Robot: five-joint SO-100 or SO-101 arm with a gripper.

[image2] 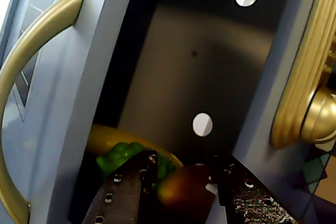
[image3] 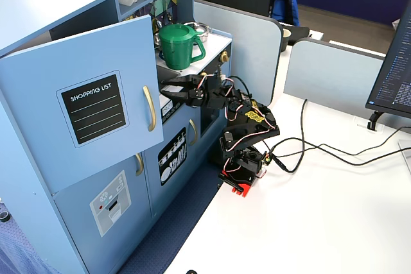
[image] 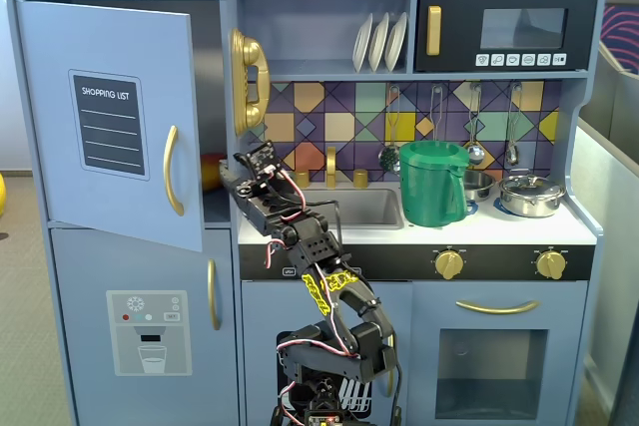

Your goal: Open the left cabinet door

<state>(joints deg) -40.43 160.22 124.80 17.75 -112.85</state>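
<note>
The left cabinet door (image: 105, 122), light blue with a black "SHOPPING LIST" panel and a curved gold handle (image: 173, 169), stands partly swung out from the cabinet. The other fixed view also shows the door (image3: 90, 101) ajar. My gripper (image: 232, 171) is open at the gap beside the door's free edge, level with the handle's lower half. In the wrist view the gripper (image2: 184, 179) points into the dark compartment, with the door edge and handle (image2: 18, 82) on the left. Past the fingertips (image2: 128, 187) lie a yellow banana (image2: 105, 136), a green piece (image2: 119, 156) and a reddish fruit (image2: 184, 190).
A gold toy phone (image: 248, 77) hangs on the cabinet post right of the opening. A green pitcher (image: 434, 184) and a steel pot (image: 531, 195) stand on the counter by the sink. Below is the door with the water-dispenser graphic (image: 150, 331). Cables (image3: 321, 149) trail across the white desk.
</note>
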